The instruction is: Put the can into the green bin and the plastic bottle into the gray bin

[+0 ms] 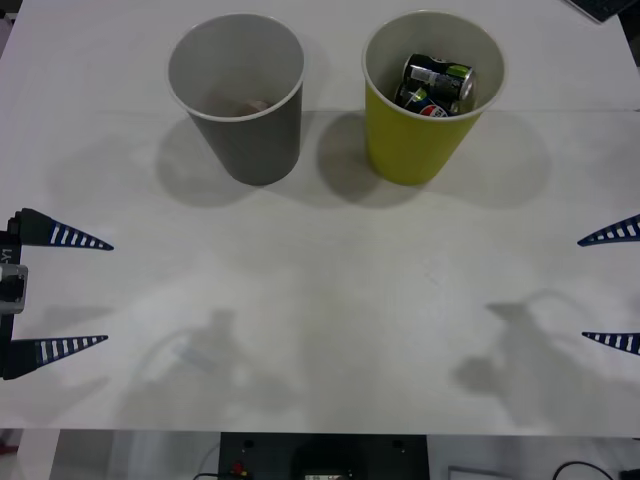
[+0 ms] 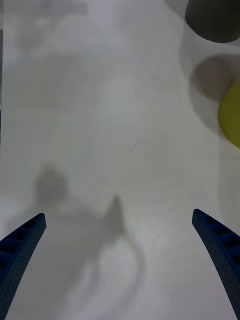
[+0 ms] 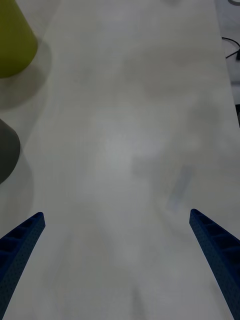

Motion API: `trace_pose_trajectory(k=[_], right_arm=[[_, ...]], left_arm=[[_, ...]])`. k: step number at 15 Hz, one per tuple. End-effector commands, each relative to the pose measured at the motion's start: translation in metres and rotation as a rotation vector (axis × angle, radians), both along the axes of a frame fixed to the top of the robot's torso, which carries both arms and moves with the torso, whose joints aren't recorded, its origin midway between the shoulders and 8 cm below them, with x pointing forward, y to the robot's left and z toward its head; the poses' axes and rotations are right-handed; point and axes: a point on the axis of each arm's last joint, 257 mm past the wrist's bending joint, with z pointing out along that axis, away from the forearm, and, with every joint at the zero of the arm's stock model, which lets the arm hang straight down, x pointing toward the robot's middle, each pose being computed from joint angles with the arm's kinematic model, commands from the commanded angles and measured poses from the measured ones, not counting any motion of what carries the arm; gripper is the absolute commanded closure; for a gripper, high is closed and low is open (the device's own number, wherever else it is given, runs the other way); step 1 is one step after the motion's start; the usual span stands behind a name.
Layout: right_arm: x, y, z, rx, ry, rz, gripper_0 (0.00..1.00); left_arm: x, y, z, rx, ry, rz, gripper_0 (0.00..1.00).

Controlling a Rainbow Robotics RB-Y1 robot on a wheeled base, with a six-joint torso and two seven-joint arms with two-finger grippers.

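Observation:
The gray bin stands at the back of the table, left of centre. Something pale and reddish lies at its bottom; I cannot tell whether it is the plastic bottle. Beside it on the right stands the green bin, and in it lies the can on its side, dark with a yellow-green band. My left gripper hovers open at the table's left edge, and my right gripper hovers open at the right edge, both holding nothing. The right wrist view catches the gray bin and green bin beyond the open right gripper.
A dark-blue Pepsi can lies under the can inside the green bin. The white table spreads bare between the two grippers. The left wrist view shows the green bin and gray bin off to one side of the left gripper.

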Motion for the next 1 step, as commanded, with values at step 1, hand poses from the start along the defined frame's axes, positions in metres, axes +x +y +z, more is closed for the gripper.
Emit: trace_pose_trajectory(k=[1], right_arm=[[0.0001, -0.0001, -0.0001, 0.000, 0.000, 0.000, 0.00]], left_arm=[[0.0000, 0.0000, 0.0000, 0.000, 0.000, 0.000, 0.00]])
